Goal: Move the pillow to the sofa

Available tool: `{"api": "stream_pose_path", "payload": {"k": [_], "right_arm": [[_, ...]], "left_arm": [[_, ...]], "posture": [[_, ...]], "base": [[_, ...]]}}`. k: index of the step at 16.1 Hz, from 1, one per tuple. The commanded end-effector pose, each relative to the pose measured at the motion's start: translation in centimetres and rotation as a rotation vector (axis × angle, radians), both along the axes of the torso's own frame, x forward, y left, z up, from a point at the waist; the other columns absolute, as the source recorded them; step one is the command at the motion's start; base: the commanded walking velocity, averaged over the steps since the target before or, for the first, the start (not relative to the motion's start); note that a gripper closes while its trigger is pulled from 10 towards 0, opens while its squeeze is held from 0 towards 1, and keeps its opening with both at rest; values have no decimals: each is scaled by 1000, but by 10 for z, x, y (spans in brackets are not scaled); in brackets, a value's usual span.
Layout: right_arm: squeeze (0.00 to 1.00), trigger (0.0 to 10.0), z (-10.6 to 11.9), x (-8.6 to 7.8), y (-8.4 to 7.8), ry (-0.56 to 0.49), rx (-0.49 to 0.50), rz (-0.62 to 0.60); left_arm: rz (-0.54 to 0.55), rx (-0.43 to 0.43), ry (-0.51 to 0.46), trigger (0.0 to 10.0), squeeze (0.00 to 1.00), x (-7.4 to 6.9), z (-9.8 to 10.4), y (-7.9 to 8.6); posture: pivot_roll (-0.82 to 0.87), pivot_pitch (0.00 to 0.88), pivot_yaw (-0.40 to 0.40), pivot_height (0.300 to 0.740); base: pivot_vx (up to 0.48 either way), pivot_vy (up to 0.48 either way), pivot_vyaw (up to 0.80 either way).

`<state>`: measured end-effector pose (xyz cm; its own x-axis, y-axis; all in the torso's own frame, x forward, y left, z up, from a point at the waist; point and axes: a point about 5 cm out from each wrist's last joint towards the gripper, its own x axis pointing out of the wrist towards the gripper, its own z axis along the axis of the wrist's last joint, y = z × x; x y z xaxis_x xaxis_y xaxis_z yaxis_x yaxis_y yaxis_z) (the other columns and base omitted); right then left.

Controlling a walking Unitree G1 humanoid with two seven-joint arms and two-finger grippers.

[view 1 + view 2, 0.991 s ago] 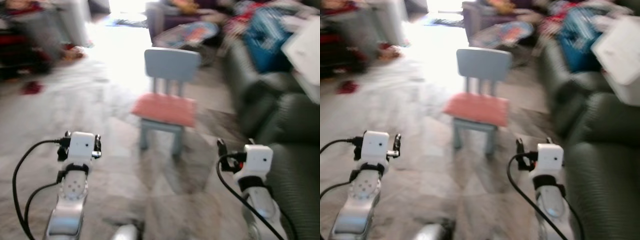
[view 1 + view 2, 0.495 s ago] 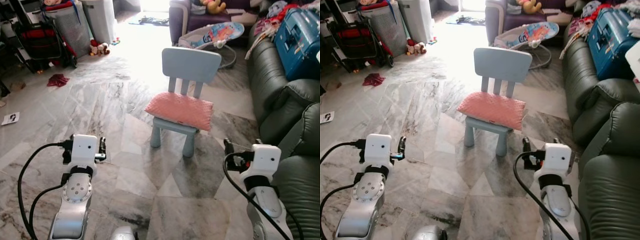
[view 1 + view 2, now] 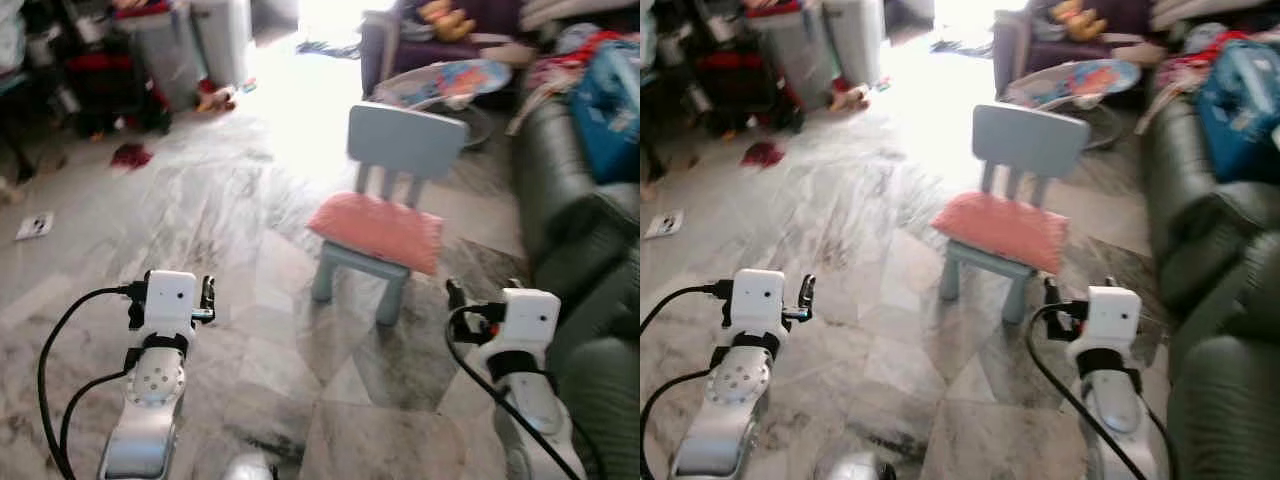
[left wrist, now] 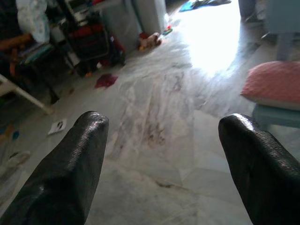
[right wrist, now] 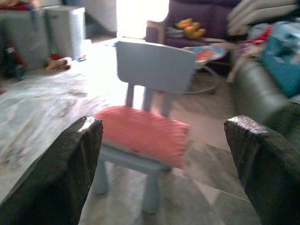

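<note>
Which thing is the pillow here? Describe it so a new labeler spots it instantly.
Start at the dark sofa along the robot's right, then look to the small pale blue chair on the marble floor beside it. The pillow lies flat on that chair's seat: a pink, textured cushion, the only pink thing near the chair.

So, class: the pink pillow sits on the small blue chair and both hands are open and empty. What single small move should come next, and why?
Probably step forward toward the chair. The pillow lies on its seat, ahead of both hands and apart from them. The left hand and right hand are open and hold nothing, so closing the gap comes before any grasp.
</note>
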<state>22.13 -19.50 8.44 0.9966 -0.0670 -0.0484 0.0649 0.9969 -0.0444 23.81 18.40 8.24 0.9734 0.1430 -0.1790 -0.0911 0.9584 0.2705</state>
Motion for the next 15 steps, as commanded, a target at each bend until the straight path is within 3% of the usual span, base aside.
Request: {"api": "stream_pose_path", "payload": {"k": [1,6,9,15], "right_arm": [[0,10000,3,2,0,-4,2,5],[0,10000,4,4,0,-4,0,15],[0,10000,3,5,2,-1,1,19],[0,10000,4,6,5,-6,8,35]], "left_arm": [[-13,-4,-27,10000,0,2,7,-1],[-19,-22,-27,10000,0,2,7,-3],[-22,-30,-29,10000,0,3,8,-4],[-34,-40,-31,10000,0,3,9,-7]], "posture": [[3,0,-15,740],[3,0,-18,740],[4,0,-18,740],[5,0,-19,740]], "base": [[386,281,0],[399,265,0],[407,252,-800],[459,0,-800]]}}
